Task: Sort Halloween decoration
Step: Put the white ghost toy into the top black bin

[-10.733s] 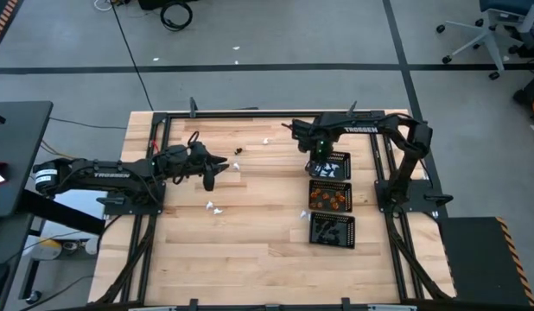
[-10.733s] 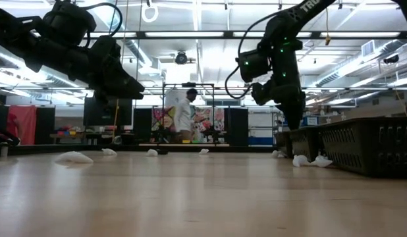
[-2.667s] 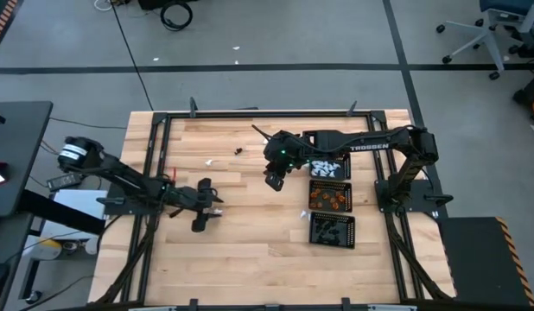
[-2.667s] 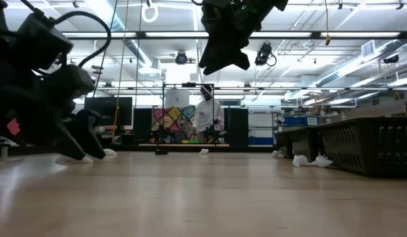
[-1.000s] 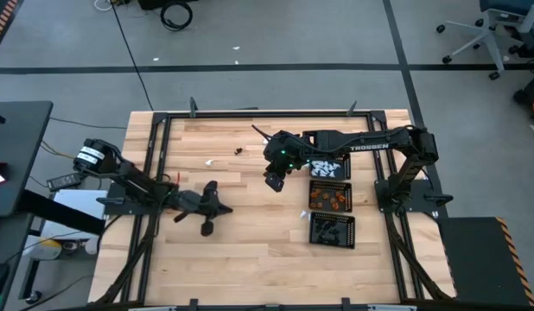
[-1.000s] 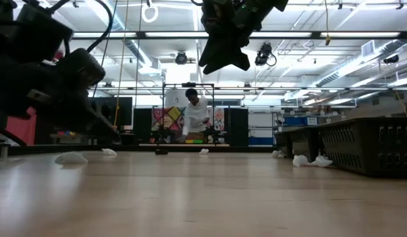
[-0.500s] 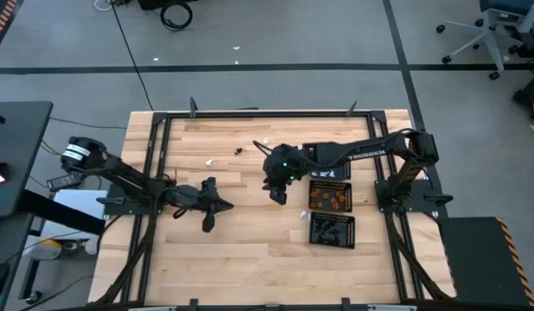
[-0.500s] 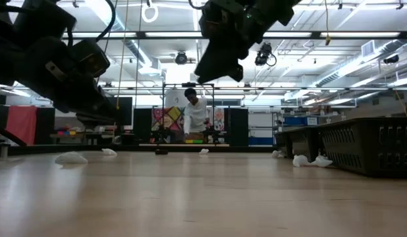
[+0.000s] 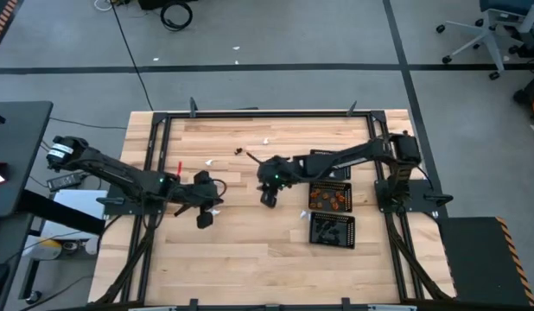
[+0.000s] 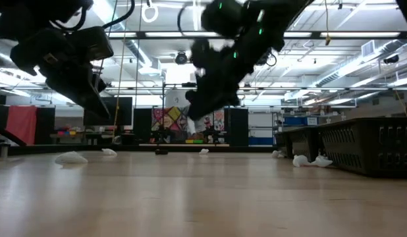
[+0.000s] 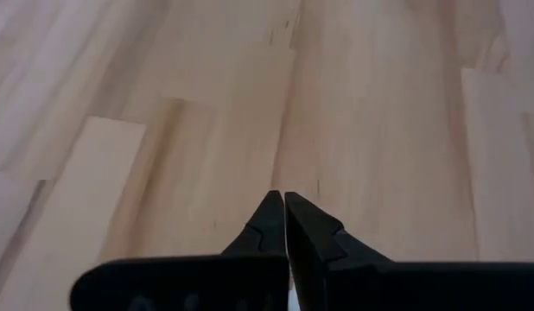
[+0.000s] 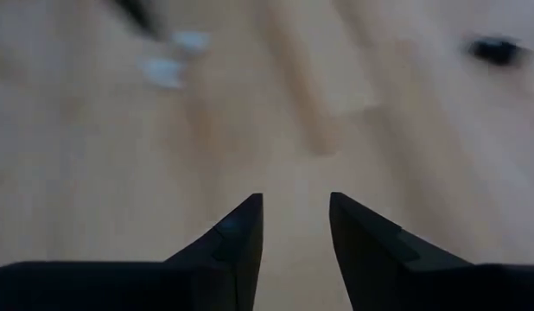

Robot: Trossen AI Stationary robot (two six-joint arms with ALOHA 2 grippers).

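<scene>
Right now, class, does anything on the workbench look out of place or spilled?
Yes. Several white trinkets lie loose on the wooden table instead of in the mesh trays: one beside the trays, two toward the far edge. A small black trinket also lies stray there.

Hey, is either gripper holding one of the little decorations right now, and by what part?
The right gripper is open and empty. The left gripper is shut, with a white sliver low between its fingers; whether that is a trinket, and by which part, cannot be told.

One camera looks straight down, one skims level across the desk (image 9: 250, 250); wrist cameras stare close at its planks.
</scene>
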